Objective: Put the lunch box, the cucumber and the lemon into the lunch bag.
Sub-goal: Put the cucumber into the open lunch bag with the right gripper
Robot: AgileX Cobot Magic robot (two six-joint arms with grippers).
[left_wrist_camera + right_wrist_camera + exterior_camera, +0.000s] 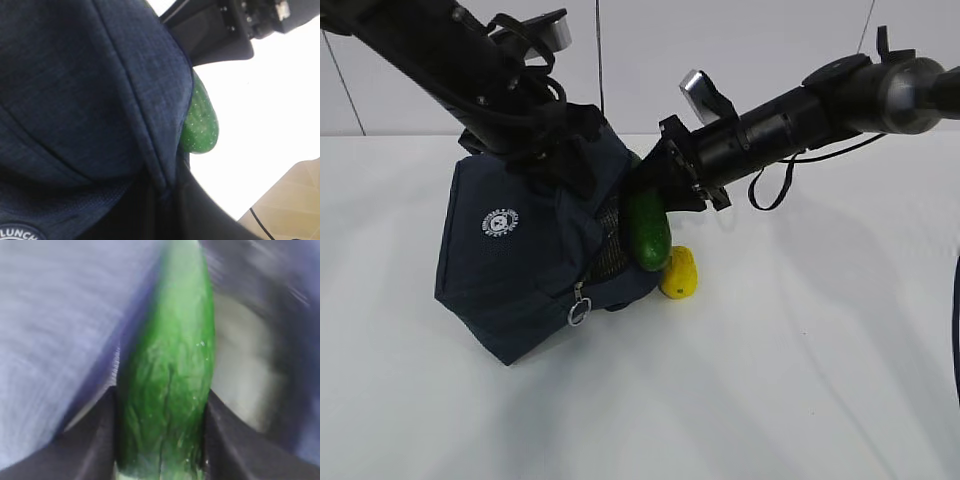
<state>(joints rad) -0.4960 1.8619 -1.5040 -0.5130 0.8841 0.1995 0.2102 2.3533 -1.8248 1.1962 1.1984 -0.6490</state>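
I found the lunch bag point(525, 255) resting on the table point(800, 380), its top edge held up by my left gripper point(535, 125). That gripper sat behind the fabric at the bag's top. I could not tell whether its jaws were together or apart, though the tilt suggested it was holding up the bag's top. I judged the bag soft and floppy: its mouth would sag unless held near the rim or a handle.

I could not see the lunch box in any view. It may have been inside the bag, but the pictures did not show that.

My right gripper point(670, 185) was clamped on the cucumber point(648, 232). In the right wrist view the two dark fingers point(90, 440) pressed on either flank of it, near the end closest to the wrist. The cucumber pointed away from the gripper, down against the bag's open side, touching the fabric. In the left wrist view only its rounded tip showed past the bag's edge. I judged it stiff, fairly heavy and glossy, so liable to slip; a firmer hold nearer the middle would have been safer.

The lemon point(679, 272) lay on the table just below the cucumber's tip, beside the bag. I judged it small, light and firm, best taken across its short width.
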